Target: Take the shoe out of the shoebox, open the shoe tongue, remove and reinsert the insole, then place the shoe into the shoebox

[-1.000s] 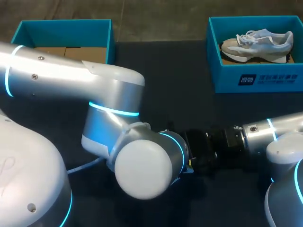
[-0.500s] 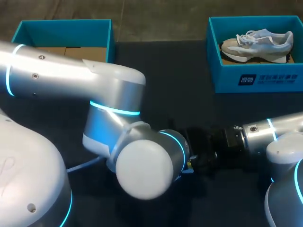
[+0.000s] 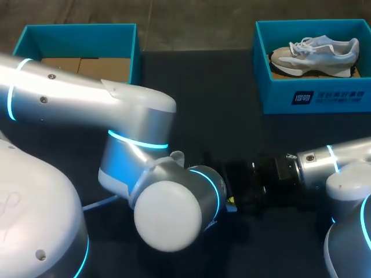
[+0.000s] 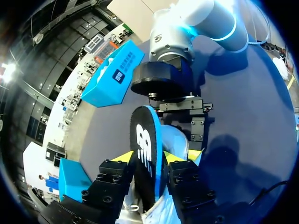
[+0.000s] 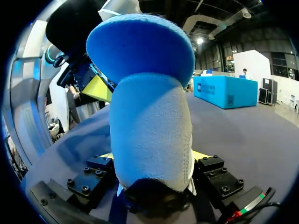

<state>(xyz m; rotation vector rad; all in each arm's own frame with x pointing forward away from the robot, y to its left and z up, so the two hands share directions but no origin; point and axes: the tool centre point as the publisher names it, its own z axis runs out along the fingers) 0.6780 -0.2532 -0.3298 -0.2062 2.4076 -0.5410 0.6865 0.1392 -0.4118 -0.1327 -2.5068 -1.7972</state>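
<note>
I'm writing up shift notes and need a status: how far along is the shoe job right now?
Done: the shoe is out of its box, clamped in the right gripper. In hand: the left gripper pinches the insole, which stands partly out of the shoe; coming out or going back in, I can't tell. Left: seat the insole and box the shoe; the left shoebox shows none.

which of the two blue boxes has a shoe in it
The blue box at the table's far right: a white and tan sneaker lies inside it. The blue box at far left shows only brown cardboard.
</note>
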